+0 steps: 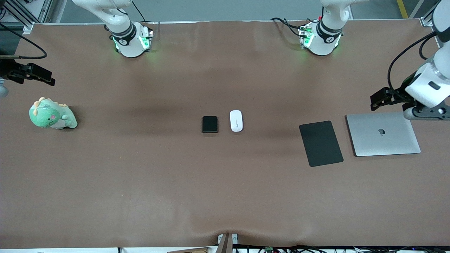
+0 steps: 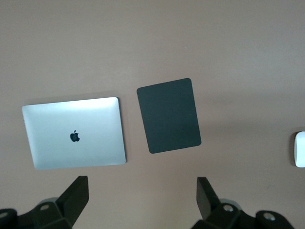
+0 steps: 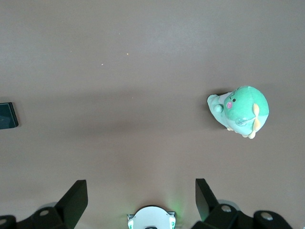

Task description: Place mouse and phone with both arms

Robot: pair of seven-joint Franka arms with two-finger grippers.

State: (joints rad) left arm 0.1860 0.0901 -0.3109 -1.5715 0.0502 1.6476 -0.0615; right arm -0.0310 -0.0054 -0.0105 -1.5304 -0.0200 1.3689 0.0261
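The white mouse [image 1: 236,121] and the small black phone [image 1: 210,124] lie side by side at the middle of the table, the phone toward the right arm's end. My left gripper [image 1: 378,100] is open and empty, up over the table by the laptop at the left arm's end; in its wrist view [image 2: 142,191] only an edge of the mouse [image 2: 299,149] shows. My right gripper [image 1: 44,76] is open and empty, up over the right arm's end of the table; in its wrist view [image 3: 141,193] an edge of the phone [image 3: 8,116] shows.
A flat black mouse pad [image 1: 320,143] and a closed silver laptop [image 1: 383,133] lie toward the left arm's end. A green plush dinosaur [image 1: 52,114] sits toward the right arm's end. The brown table [image 1: 225,189] is bare nearer the camera.
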